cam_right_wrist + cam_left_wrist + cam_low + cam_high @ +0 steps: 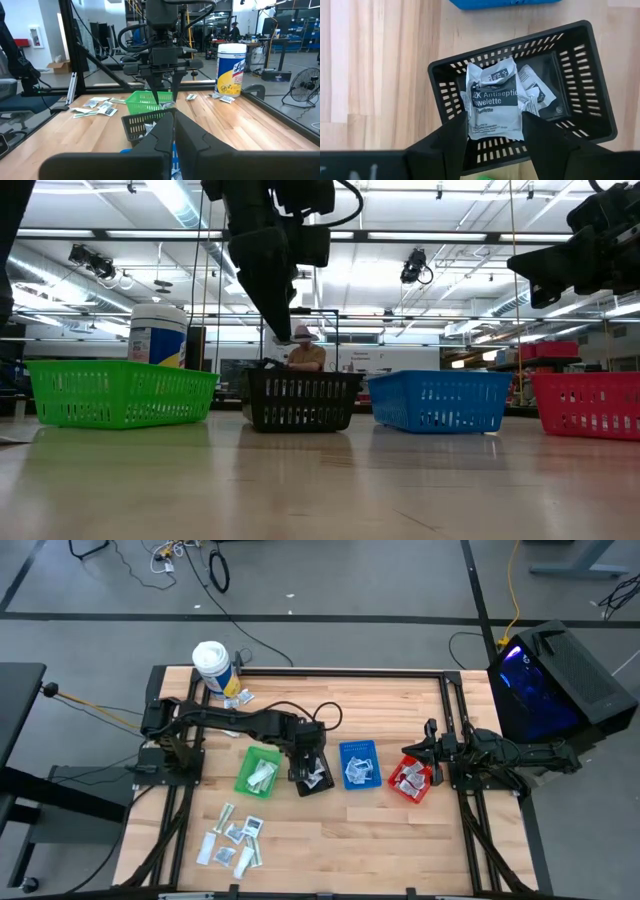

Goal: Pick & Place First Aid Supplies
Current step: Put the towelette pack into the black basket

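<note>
My left gripper (pixel 495 136) hangs open over the black bin (pixel 312 778), pointing down. A white crumpled sachet printed "Antiseptic Towelette" (pixel 495 102) shows between its two fingers, above other white sachets (pixel 536 90) in that bin. In the low view the left gripper (pixel 282 330) ends just above the black bin's rim (pixel 300 376). Several more sachets (pixel 232 838) lie loose on the table near its near-left corner. My right gripper (pixel 174 127) is shut and empty, waiting above the red bin (pixel 410 782). My left gripper stands with one finger (pixel 452 142) on each side of the towelette sachet's lower edge (pixel 495 134), coming from above. I cannot tell whether the fingers touch the sachet or whether it lies free on the pile in the bin.
Green bin (pixel 258 772), black, blue (pixel 359 764) and red bins stand in a row across the table's middle, each holding sachets. A white tub (pixel 211 662) stands at the far-left corner with sachets (pixel 238 698) beside it. A person shows in the room behind (pixel 303 352).
</note>
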You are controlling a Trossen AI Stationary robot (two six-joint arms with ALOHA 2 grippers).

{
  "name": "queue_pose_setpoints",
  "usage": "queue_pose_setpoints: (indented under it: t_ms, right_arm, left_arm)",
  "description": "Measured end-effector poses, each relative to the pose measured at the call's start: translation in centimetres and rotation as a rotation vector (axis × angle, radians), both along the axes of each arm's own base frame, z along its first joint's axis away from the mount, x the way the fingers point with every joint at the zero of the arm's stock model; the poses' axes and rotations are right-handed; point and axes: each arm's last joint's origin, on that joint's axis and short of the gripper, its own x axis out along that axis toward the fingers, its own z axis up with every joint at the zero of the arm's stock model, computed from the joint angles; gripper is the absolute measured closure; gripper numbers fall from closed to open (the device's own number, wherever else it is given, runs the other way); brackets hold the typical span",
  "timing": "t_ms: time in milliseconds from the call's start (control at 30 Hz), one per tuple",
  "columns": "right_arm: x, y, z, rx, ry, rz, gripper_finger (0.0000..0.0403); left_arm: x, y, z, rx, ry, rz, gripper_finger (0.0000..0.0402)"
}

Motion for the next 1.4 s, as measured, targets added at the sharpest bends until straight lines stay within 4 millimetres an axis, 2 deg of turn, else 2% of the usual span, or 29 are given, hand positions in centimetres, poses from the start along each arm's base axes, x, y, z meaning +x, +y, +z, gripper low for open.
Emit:
queue_pose_setpoints:
  t_ms: [467, 900, 1167, 1267, 1400]
  right_arm:
    - [0.0, 0.0, 0.0, 0.0, 0.0, 0.0, 0.038]
    - [0.0, 0.0, 0.0, 0.0, 0.0, 0.0, 0.038]
    - [0.0, 0.0, 0.0, 0.0, 0.0, 0.0, 0.038]
    - [0.0, 0.0, 0.0, 0.0, 0.0, 0.0, 0.038]
    - [0.0, 0.0, 0.0, 0.0, 0.0, 0.0, 0.038]
  left_arm:
    - [0.0, 0.1, -1.5, -0.013, -0.001, 0.033, 0.0209]
    - [0.8, 0.1, -5.0, -0.02, 0.039, 0.034, 0.0209]
    - [0.8, 0.1, -5.1, -0.034, 0.038, 0.039, 0.0208]
    - [0.8, 0.1, -5.1, -0.059, 0.036, 0.064, 0.0196]
    - [0.8, -0.1, -5.1, -0.061, 0.036, 0.064, 0.0155]
